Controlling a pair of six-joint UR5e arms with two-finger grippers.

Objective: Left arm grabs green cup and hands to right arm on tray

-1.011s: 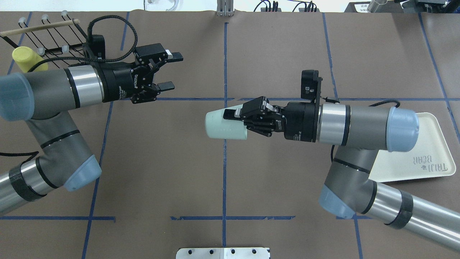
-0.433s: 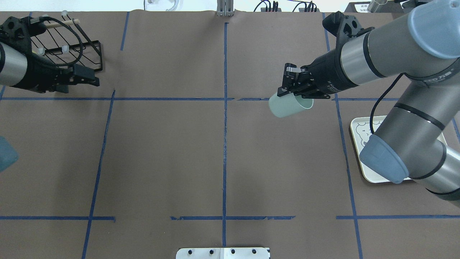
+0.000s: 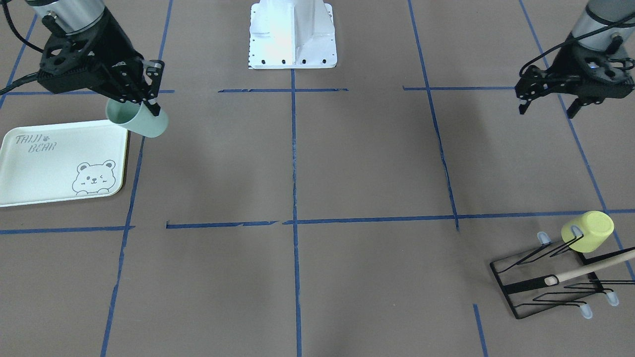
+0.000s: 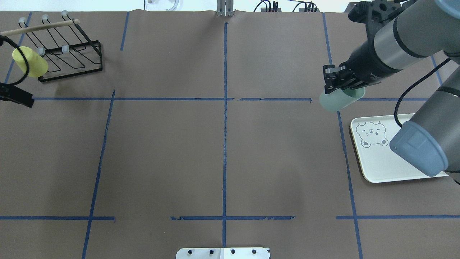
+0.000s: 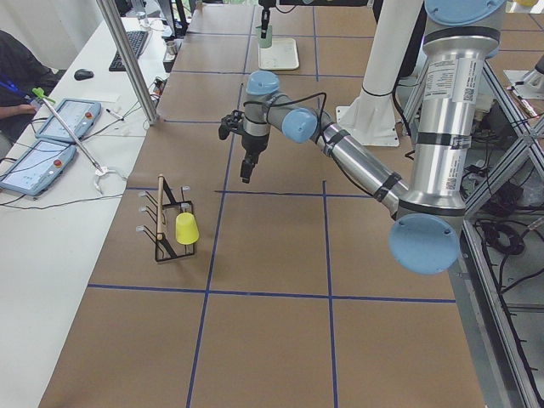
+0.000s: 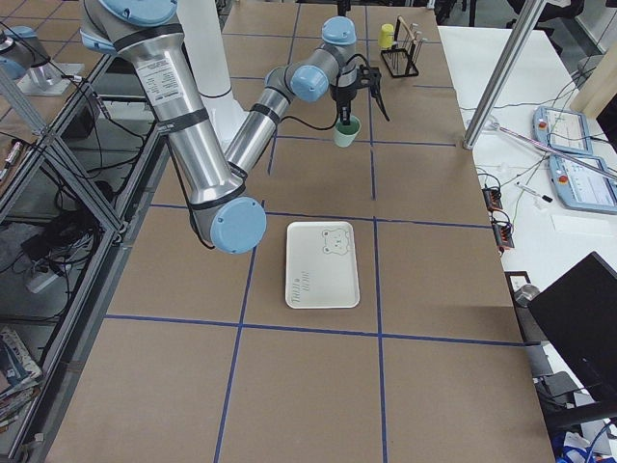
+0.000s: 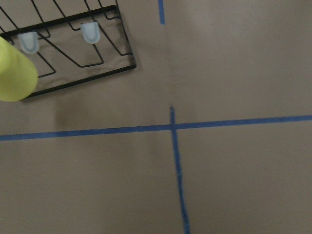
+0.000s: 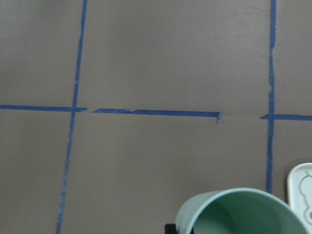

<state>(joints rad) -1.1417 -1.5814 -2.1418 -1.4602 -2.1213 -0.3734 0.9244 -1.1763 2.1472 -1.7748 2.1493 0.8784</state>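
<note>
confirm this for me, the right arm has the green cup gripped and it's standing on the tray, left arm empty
Not quite. The right arm's fingers are shut on the green cup and the left arm's fingers are open and empty, but the cup is not standing on the tray: it hangs tilted in the air beside the tray's corner. The overhead exterior view shows it.

Mint-green cup (image 4: 339,101), cream bear-print tray (image 4: 381,167)

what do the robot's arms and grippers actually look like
The left arm and right arm match: silver-grey tubes, pale blue joint caps, black bands, white printed labels. A black cable trails from each wrist. The left gripper and right gripper are black, angular, two-fingered.
</note>
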